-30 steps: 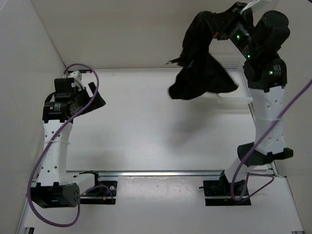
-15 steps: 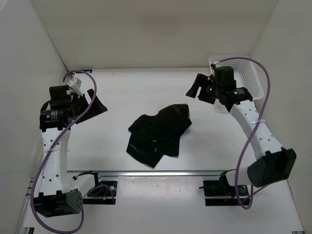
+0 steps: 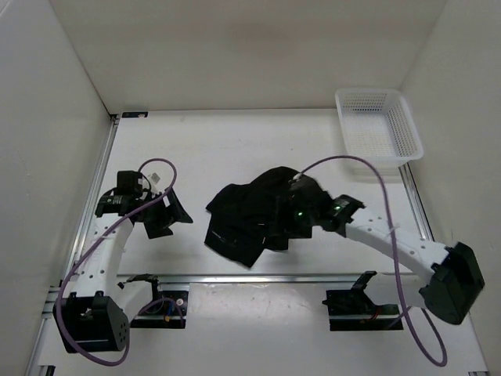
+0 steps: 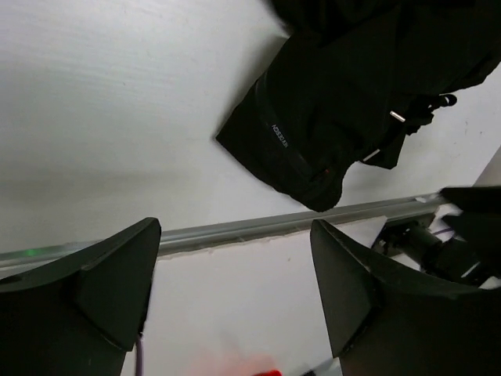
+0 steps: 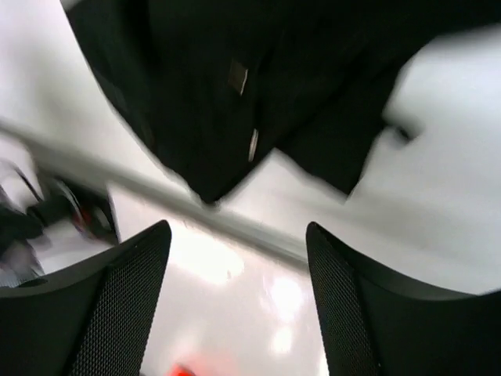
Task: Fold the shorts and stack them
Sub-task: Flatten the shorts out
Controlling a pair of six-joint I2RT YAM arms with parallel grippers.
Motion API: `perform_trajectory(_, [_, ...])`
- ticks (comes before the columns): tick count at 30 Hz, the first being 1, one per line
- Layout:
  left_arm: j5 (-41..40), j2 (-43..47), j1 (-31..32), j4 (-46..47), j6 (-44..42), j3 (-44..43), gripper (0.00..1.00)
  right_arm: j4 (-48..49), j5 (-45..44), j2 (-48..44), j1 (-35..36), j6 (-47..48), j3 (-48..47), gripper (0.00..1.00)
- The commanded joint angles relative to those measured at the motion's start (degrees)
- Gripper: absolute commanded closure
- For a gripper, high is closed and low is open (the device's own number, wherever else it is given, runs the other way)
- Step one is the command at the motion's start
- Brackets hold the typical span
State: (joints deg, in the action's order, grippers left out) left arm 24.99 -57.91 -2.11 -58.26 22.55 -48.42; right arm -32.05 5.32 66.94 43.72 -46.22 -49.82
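The black shorts (image 3: 249, 213) lie crumpled in a heap on the white table's middle. My right gripper (image 3: 280, 232) hovers low over their right edge, open, with nothing between its mesh-padded fingers (image 5: 117, 305). In the right wrist view the shorts (image 5: 235, 78) fill the top, beyond the gripper (image 5: 239, 262). My left gripper (image 3: 174, 213) is open and empty, left of the shorts and apart from them. In the left wrist view the gripper (image 4: 235, 270) points at the table, with the shorts (image 4: 352, 102) at upper right.
A white mesh basket (image 3: 380, 125) stands at the far right corner. A metal rail (image 3: 258, 276) runs along the table's near edge, also in the left wrist view as the rail (image 4: 258, 227). White walls enclose the left, back and right. Purple cables loop off both arms.
The right gripper held the shorts aloft near the basket; it opened, they dropped to the table's middle, and it came down beside them. The left arm lowered and moved nearer.
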Motion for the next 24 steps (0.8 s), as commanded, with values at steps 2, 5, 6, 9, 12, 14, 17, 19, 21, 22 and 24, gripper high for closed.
perform_trajectory(2, [2.6,-1.85,0.7,4.72,5.83,2.19,0.08,0.28,-6.96,10.2,17.15,-0.38,-6.31,0.21])
perform_trajectory(5, [3.13,-4.4,2.01,9.1,9.69,4.64,0.07,-6.06,-15.47,21.72,25.87,6.9,-18.32,0.21])
perform_trajectory(6, [3.65,-5.27,2.02,10.52,9.71,4.65,0.07,-6.79,-17.52,24.18,27.62,8.23,-20.64,0.21])
perform_trajectory(9, [2.6,-10.54,4.13,13.07,10.59,3.78,0.07,-7.41,-21.05,31.84,30.54,11.49,-25.93,0.21])
perform_trajectory(12, [1.2,-15.47,6.93,13.79,11.12,0.97,0.07,-6.88,-24.73,37.11,30.54,12.02,-27.69,0.24])
perform_trajectory(14, [-1.96,-18.27,9.04,14.4,11.73,-0.87,0.04,-6.88,-26.06,40.02,30.54,12.03,-28.22,0.27])
perform_trajectory(17, [-4.07,-22.66,12.21,14.93,11.73,-3.78,0.03,-6.88,-28.52,41.34,30.02,10.45,-27.09,0.39])
perform_trajectory(19, [-4.08,-24.7,13.79,15.63,11.73,-4.57,0.03,-6.88,-29.05,40.3,30.02,9.65,-25.77,0.64])
perform_trajectory(21, [-4.6,-26.11,15.81,15.63,11.73,-5.36,0.04,-6.88,-30.89,38.02,30.02,8.26,-23.32,0.88])
perform_trajectory(22, [-4.6,-26.72,16.43,15.63,11.73,-5.97,0.05,-6.88,-31.51,36.87,30.02,7.64,-22.26,1.0])
perform_trajectory(24, [-6.0,-26.73,17.05,15.63,11.73,-6.51,0.05,-7.5,-33.26,31.89,29.49,7.11,-19.8,1.0])
